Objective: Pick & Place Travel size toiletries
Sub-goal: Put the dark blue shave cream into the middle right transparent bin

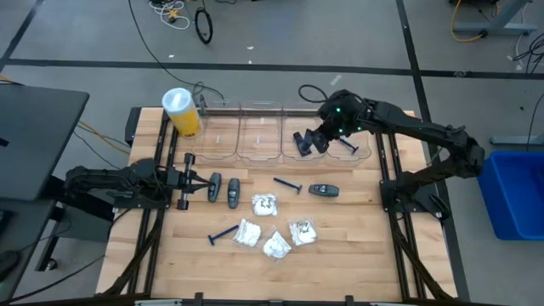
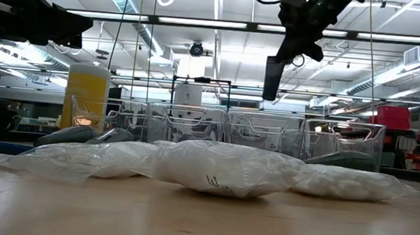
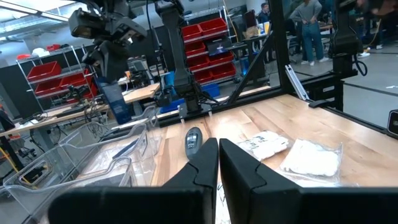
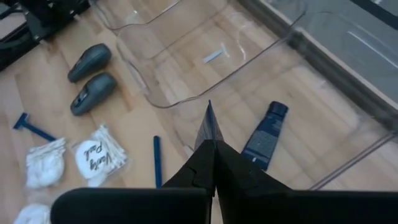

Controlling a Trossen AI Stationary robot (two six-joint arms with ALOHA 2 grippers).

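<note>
The right tool (image 4: 210, 134) hung above the clear plastic bins (image 1: 259, 132) at twelve o'clock on the wooden surface (image 1: 340, 246), fingers pressed together on a thin dark blade-like piece, seemingly a flat tube; a dark blue rectangular piece (image 4: 265, 135) already lay in the bin below. White crinkly packets (image 1: 265, 204) at six o'clock looked light and soft, best pinched mid-body; thin blue razors (image 1: 288, 184) seemed stiff and slippery. The left tool (image 3: 217, 163) waited at nine o'clock, fingers together, empty.

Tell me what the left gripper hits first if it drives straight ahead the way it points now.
Likely nothing lying on the table, as the shut left gripper points level, well above the dark grey oval piece; depth is hard to judge.
</note>
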